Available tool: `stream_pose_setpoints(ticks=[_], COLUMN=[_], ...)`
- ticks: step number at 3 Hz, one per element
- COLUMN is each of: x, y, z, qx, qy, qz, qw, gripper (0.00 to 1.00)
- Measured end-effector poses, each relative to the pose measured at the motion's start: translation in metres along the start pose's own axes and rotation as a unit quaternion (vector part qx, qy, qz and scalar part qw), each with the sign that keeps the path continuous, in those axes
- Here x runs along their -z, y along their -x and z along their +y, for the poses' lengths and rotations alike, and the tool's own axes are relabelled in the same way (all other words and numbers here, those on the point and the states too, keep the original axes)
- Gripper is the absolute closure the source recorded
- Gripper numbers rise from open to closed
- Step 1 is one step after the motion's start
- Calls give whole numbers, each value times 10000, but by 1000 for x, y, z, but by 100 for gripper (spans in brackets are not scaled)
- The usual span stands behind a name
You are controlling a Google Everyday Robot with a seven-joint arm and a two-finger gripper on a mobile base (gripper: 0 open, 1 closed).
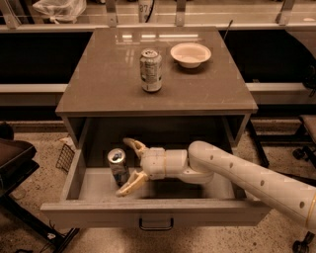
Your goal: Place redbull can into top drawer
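Right up front, the top drawer (89, 213), pulled well out, flat panel facing forward, small dark handle (156, 225) at its middle. Inside now, on the left part of the drawer floor: the redbull can (118, 169), upright, pull-tab top showing, clear of the drawer walls. Just to its right, the gripper (122, 167), down inside the drawer and pointing left, fingers (131, 183) spread wide apart, one reaching behind the can near its top, the other in front, low by its base. Clamped on nothing; hard to say whether that front finger brushes the can or sits just beside it. Behind the gripper, the pale arm (247, 173), coming in from the lower right and crossing over the drawer's right front edge. Off to the left on the speckled floor (44, 183), a dark chair (12, 158), and a small wire basket (64, 157) just beside the drawer's left side. Up above, the table (98, 89), brown top glossy at the back. Near its middle, a wider, shorter can (150, 70), upright. To the right and a bit further back, a pale bowl (190, 54), apart from that can. Furthest off, back left, a crumpled plastic bag (59, 7) on the ledge behind the table
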State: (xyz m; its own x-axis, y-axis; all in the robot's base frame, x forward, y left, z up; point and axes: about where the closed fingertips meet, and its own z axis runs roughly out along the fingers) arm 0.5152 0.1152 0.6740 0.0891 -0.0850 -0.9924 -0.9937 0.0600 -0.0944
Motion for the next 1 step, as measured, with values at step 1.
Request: stream_pose_setpoints(ticks=[1], x=[0], y=[0], z=[0], qx=[0], qy=[1], qz=[0], qw=[10000], gripper=[0])
